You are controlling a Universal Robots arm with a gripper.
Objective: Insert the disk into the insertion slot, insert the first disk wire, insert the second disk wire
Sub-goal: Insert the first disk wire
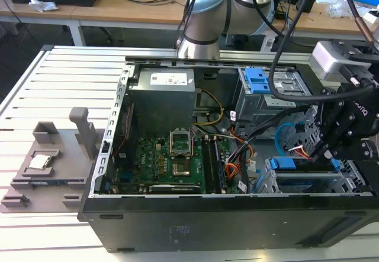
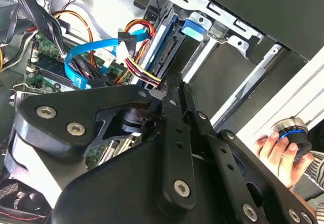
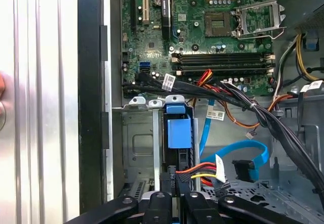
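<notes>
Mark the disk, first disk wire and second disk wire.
disk (image 3: 179, 133): first wrist view, blue caddy handle.
first disk wire (image 3: 200, 171): first wrist view, red-yellow-black strands.
second disk wire (image 3: 239, 145): first wrist view, light-blue loop.

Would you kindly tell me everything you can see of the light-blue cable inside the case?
The second disk wire is a thin, flat, glossy light-blue cable, seemingly plastic-sheathed. It curls in a loose loop beside the silver drive cage and ends in a small dark plug, which hangs free, plugged into nothing. Its other run climbs toward the motherboard and passes under a black cable bundle, where its end is hidden. The first disk wire lies close beside the plug.
</notes>
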